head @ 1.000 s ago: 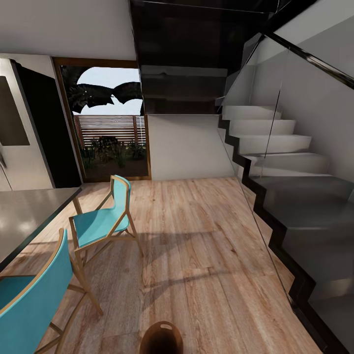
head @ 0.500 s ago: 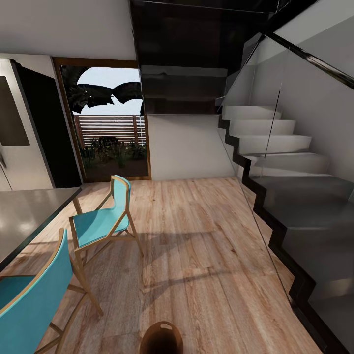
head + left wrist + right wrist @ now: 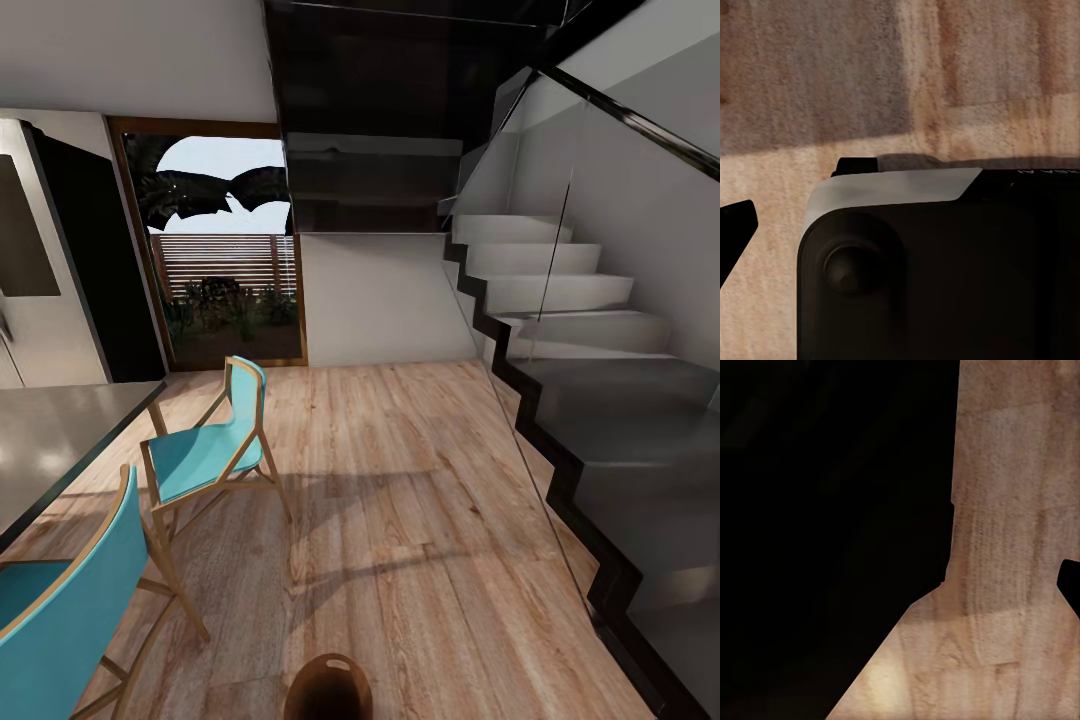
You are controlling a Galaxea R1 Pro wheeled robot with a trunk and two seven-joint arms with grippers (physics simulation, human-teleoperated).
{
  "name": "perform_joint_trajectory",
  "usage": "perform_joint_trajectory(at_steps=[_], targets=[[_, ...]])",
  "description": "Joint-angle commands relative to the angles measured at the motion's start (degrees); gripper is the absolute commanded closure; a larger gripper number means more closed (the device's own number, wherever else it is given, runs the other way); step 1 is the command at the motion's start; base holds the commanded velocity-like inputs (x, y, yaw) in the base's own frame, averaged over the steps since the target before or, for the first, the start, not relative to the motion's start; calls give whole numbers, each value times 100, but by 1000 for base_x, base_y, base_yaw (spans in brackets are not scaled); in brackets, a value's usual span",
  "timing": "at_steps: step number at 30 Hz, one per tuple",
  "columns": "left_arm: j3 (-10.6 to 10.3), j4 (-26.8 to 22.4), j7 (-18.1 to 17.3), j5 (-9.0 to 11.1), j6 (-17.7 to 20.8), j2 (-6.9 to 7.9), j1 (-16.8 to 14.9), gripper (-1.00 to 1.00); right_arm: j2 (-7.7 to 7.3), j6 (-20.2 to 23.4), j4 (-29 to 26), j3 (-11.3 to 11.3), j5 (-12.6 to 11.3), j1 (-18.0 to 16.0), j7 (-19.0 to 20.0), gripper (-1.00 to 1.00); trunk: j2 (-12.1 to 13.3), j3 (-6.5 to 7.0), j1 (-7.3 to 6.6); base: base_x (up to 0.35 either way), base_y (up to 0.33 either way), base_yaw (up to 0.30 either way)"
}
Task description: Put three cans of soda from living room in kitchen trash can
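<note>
Comparing the head view with the two earlier ones, I find nothing displaced: the small round brown bin with the slot handle cut-out (image 3: pixel 329 686) sits at the bottom centre of the frame on the light wood plank floor (image 3: pixel 420 500), the two turquoise wood-framed chairs (image 3: pixel 205 450) stand at lower left, and the stainless-steel fridge (image 3: pixel 35 280) occupies the left edge. I judge that I am halted in the kitchen with no orange soda can in sight. The state of either pincer cannot be told; the wrist views give dark housing over floor.
</note>
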Motion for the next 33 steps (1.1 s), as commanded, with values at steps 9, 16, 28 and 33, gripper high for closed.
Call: perform_joint_trajectory(at_steps=[9, 16, 28, 33], targets=[[0, 0, 0, 0, 0, 0, 0, -100, 0, 0, 0, 0, 0, 0, 0, -100, 0, 0, 0, 0, 0, 0], [0, 0, 0, 0, 0, 0, 0, -100, 0, 0, 0, 0, 0, 0, 0, -100, 0, 0, 0, 0, 0, 0], [0, 0, 0, 0, 0, 0, 0, -100, 0, 0, 0, 0, 0, 0, 0, -100, 0, 0, 0, 0, 0, 0], [0, 0, 0, 0, 0, 0, 0, -100, 0, 0, 0, 0, 0, 0, 0, -100, 0, 0, 0, 0, 0, 0]])
